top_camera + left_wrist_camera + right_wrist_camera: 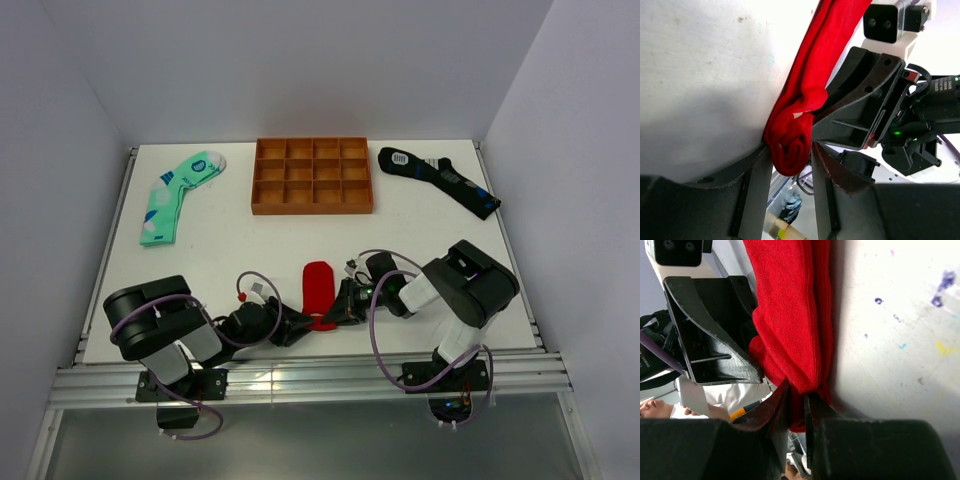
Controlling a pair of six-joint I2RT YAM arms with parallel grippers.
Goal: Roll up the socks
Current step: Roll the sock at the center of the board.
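Red sock (318, 285) on table (220, 250) at 6 o'clock, near end rolled. Left gripper (303, 326) clamps the roll; right gripper (338, 312) pinches its edge.

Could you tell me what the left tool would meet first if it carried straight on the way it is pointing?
Past the red sock it grips, the left tool would probably meet the right tool, which faces it closely from the opposite side.
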